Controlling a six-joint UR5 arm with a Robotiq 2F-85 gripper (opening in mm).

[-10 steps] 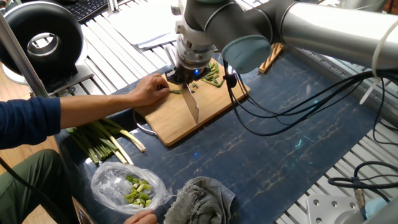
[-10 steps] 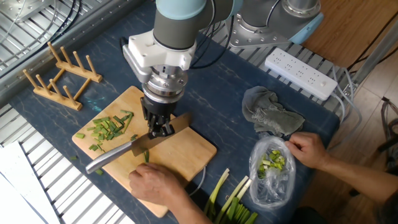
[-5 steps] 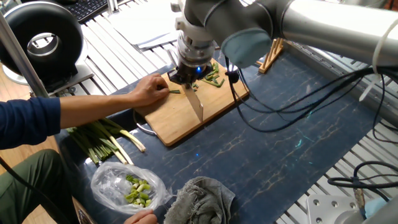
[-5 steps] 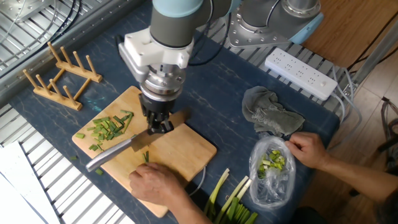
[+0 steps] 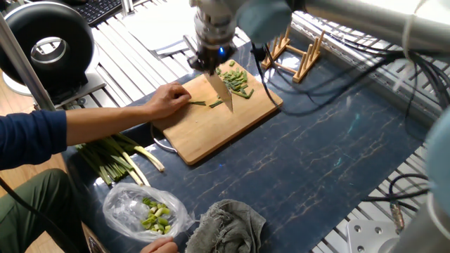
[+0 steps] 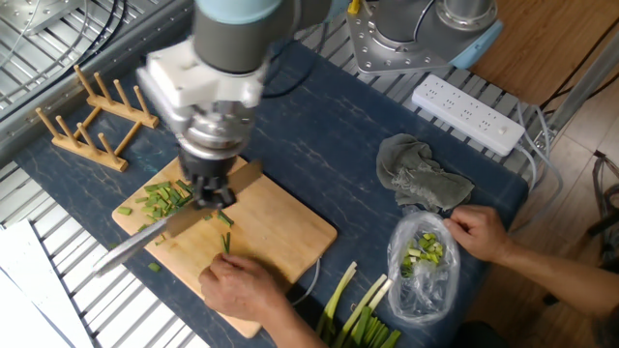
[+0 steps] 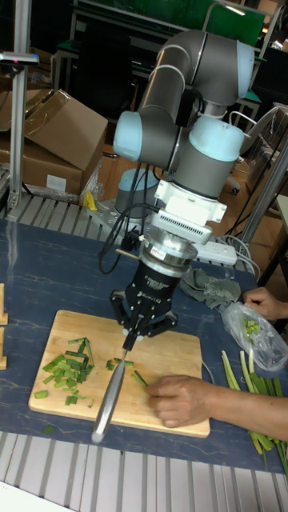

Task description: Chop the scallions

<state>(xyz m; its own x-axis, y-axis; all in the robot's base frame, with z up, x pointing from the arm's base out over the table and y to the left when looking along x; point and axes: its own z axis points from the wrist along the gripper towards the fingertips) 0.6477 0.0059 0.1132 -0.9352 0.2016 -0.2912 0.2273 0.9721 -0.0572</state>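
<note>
My gripper (image 5: 210,62) (image 6: 207,190) (image 7: 142,323) is shut on a knife (image 6: 155,230) by its blade, over the wooden cutting board (image 5: 211,137) (image 6: 280,227). The blade (image 7: 110,396) slants down to the board beside a pile of short green scallion bits (image 5: 236,79) (image 6: 164,198) (image 7: 67,373). A person's hand (image 5: 167,102) (image 6: 242,285) (image 7: 181,400) presses a thin scallion stalk (image 5: 200,104) (image 6: 226,243) (image 7: 139,377) against the board, just beside the blade. Most of that stalk is hidden under the hand.
A thicker bundle of stalks with white bases (image 5: 116,158) (image 6: 358,309) lies off the board's near end. A second hand (image 6: 479,232) holds a clear bag of pale chunks (image 5: 144,211) (image 6: 424,256). Grey rag (image 5: 225,225), wooden rack (image 6: 92,121), power strip (image 6: 464,116).
My gripper has carried the knife across the board away from the person's hand, toward the pile of chopped bits. The hands have stayed put.
</note>
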